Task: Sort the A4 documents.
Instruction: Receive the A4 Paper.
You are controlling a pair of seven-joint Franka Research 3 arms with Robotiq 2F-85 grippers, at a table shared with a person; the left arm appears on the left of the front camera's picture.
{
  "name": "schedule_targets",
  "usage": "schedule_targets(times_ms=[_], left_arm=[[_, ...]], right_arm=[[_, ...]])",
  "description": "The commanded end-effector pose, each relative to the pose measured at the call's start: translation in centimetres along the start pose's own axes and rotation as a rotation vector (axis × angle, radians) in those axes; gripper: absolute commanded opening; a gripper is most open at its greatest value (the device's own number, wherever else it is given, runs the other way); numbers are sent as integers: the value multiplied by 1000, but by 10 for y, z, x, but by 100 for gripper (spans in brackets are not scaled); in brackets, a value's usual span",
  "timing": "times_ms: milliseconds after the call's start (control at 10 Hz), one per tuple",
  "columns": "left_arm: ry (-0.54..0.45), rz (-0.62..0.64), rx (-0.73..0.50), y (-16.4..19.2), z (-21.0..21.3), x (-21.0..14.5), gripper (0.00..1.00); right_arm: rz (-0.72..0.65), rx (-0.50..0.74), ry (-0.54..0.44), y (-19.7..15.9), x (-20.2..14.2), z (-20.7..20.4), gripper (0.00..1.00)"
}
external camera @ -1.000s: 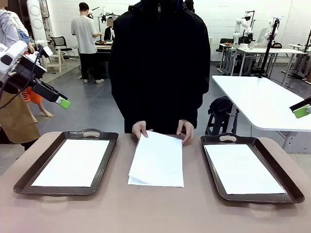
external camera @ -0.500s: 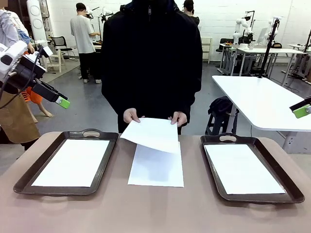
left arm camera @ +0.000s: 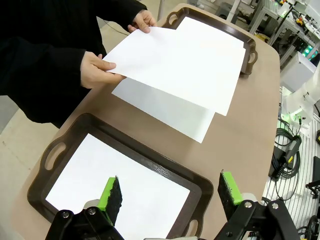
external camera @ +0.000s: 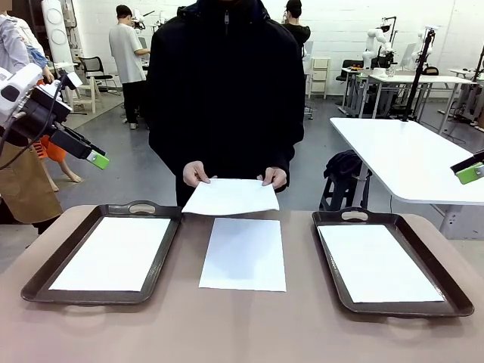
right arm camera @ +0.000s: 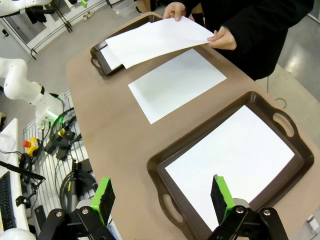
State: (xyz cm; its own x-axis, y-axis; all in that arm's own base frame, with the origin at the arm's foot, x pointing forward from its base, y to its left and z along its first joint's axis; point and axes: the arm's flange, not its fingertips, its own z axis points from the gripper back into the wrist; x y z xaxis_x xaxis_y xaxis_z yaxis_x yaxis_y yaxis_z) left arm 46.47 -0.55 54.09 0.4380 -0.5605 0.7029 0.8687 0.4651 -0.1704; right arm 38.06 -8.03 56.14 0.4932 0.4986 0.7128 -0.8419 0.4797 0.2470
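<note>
Right claw [right arm camera: 162, 192] wide over tray [right arm camera: 156, 166] with sheet [right arm camera: 230, 160]; another sheet [right arm camera: 155, 40] in person's hands [right arm camera: 225, 39]

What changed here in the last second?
The person's hands lifted the top sheet off the middle sheet, up and toward their body; both hands hold it. The middle sheet, the left tray, the right tray and the open left gripper and right gripper stayed put.

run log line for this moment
person: both hands hold raised sheet above middle sheet | left tray: holds left sheet | right tray: holds right sheet | left tool: open, empty | right tool: open, empty
</note>
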Motion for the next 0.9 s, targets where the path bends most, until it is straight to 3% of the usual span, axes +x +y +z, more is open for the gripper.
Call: schedule_targets(times_ms=[0,800], left_arm=[[-2,-3,5,-1,1,1,100],[-2,-3,5,-1,1,1,100]], right_arm=[[0,-1,-1,0,0,0,100],[0,-1,-1,0,0,0,100]])
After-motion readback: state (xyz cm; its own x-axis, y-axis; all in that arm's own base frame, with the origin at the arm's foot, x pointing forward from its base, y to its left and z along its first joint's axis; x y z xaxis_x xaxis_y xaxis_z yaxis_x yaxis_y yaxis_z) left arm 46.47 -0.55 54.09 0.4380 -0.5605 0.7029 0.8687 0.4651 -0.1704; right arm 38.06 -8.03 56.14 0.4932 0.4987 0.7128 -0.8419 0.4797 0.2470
